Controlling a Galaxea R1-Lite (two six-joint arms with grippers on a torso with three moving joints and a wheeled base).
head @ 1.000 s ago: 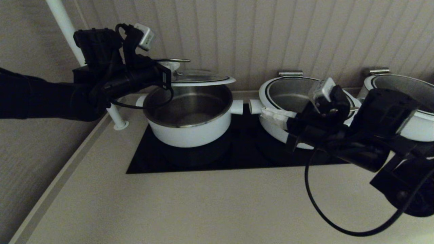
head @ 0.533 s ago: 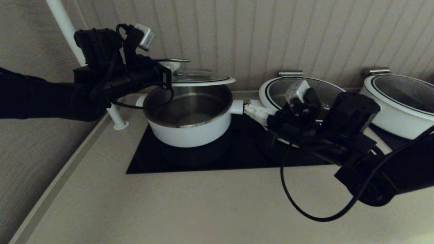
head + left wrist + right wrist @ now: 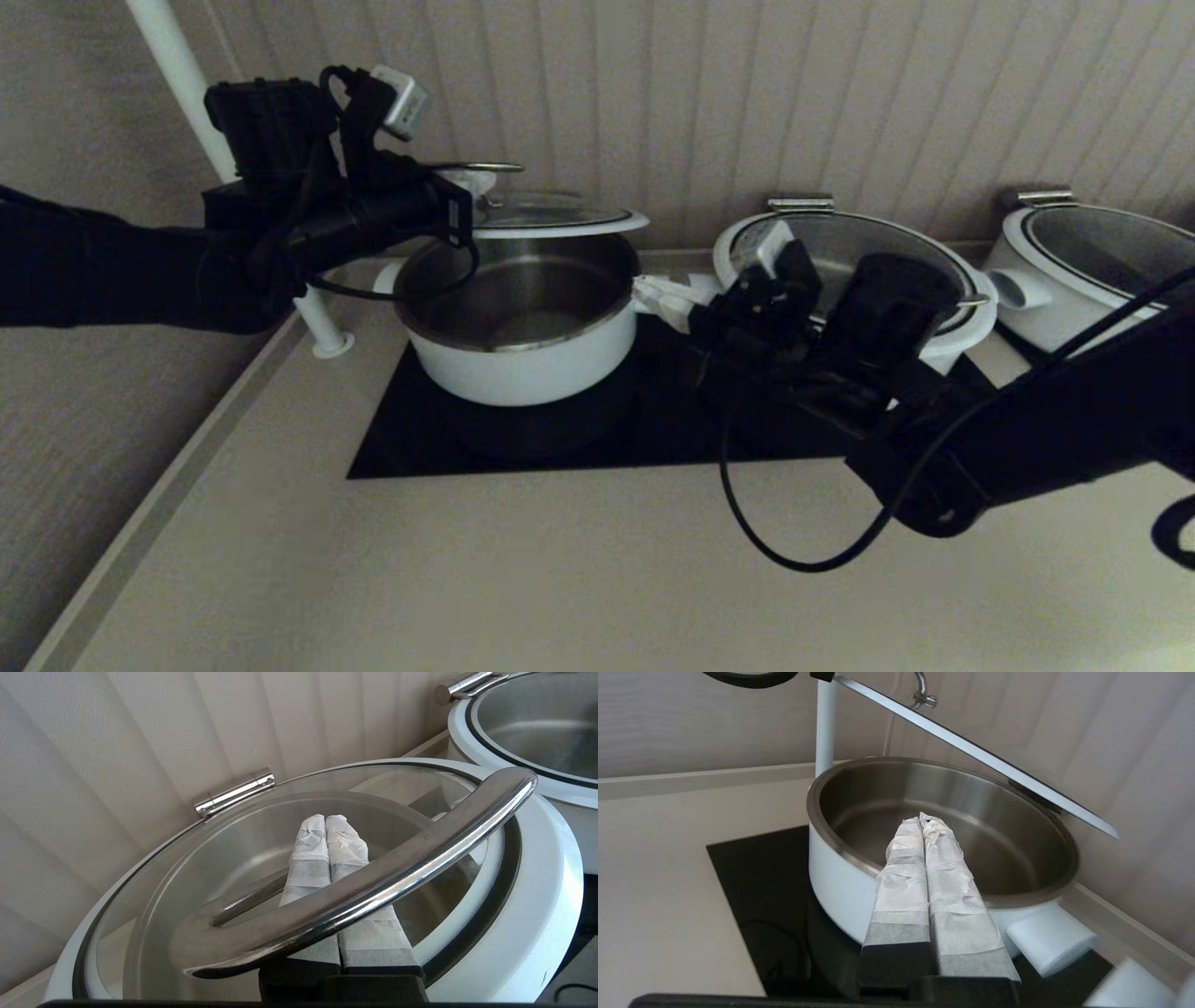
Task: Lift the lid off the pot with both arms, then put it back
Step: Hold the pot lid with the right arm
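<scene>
The lid [image 3: 560, 219] hangs tilted above the pot [image 3: 523, 359], which stands open on the black cooktop [image 3: 411, 439]. My left gripper [image 3: 471, 187] comes in from the left. In the left wrist view its shut fingers [image 3: 326, 821] pass under the arched steel handle [image 3: 373, 882], and the lid's white rim [image 3: 542, 882] shows around them. My right gripper [image 3: 658, 294] is shut and empty. It sits at the pot's right side, by the stubby side handle [image 3: 1050, 940]. In the right wrist view its tips [image 3: 923, 820] point over the pot's rim [image 3: 831, 826], with the lid's edge [image 3: 971, 749] above.
Two wider white pots with lids stand to the right, one in the middle [image 3: 943, 322] just behind my right arm and one at the far right [image 3: 1074, 280]. A white pole [image 3: 313, 322] stands left of the pot. The panelled wall is close behind.
My right arm has moved a short way left, from in front of the middle pot to the pot's right handle. The left arm and the raised lid have not moved.
</scene>
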